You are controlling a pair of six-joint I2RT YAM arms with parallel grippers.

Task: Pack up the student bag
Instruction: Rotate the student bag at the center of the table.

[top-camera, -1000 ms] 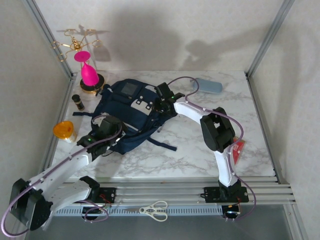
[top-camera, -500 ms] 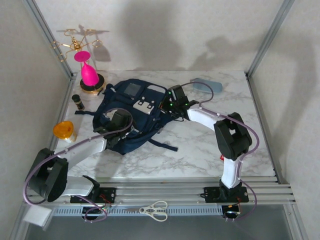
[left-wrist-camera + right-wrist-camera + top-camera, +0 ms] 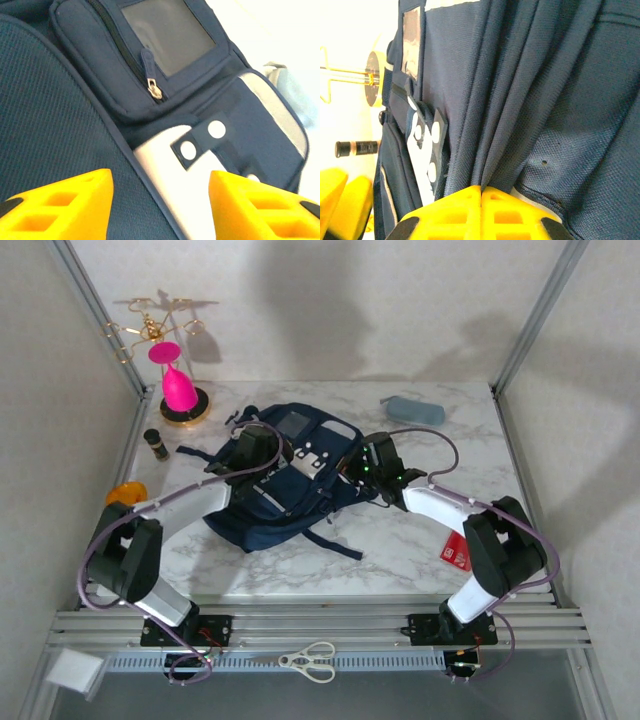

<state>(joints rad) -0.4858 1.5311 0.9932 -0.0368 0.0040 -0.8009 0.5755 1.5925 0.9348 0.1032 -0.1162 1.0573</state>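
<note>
Blue cloth of the bag (image 3: 275,512) lies in the middle of the table (image 3: 390,560). Our right hand (image 3: 481,207) is pressed together, pinching a fold of it. Our left hand (image 3: 160,210) is spread just above the bag, holding nothing. We think packing has hardly begun: the case (image 3: 412,411) and the bottle (image 3: 156,445) lie outside. The table is white marble, with pale walls (image 3: 350,310) around.

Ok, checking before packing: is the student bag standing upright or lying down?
Lying down: the student bag is spread flat on the table, its grey patch facing up toward the overhead camera.
</note>
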